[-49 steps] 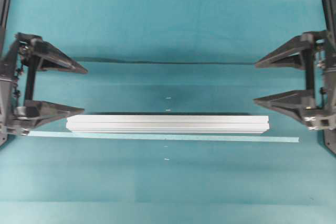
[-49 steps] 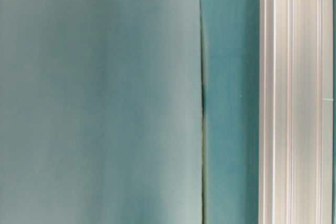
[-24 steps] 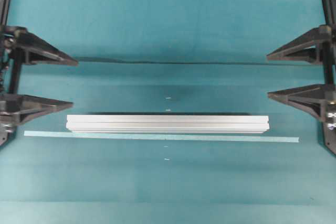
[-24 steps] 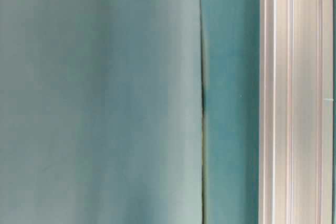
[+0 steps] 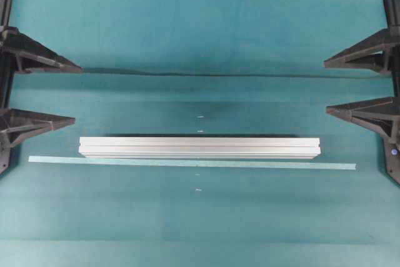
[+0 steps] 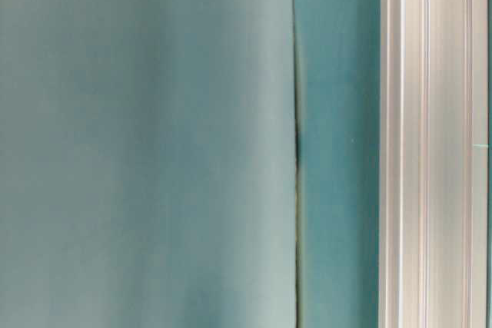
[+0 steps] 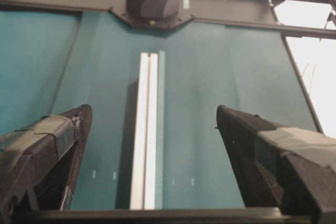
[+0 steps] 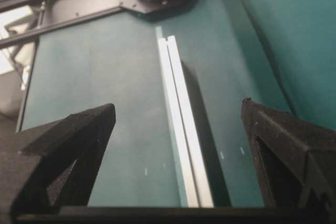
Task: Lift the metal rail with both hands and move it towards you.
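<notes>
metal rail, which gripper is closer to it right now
Neither clearly; about even. The left gripper sits open off the metal rail at its left end, the right gripper open off its right end. Both are apart from it and slightly toward the far side.

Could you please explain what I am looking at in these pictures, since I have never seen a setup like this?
This is a two-armed robot at a teal table. The overhead view looks straight down: the left gripper and the right gripper are the black forked shapes at either edge, each a pair of pointed fingers spread wide open. Neither holds anything.

Between them lies the metal rail, a long grooved silver bar flat on the table. A thin pale tape strip runs alongside it.

The table-level view is a close-up in which the rail runs up the right side.

The other two pictures come from cameras mounted on each wrist, looking out between that gripper's own fingers along the rail toward the opposite arm's base.
</notes>
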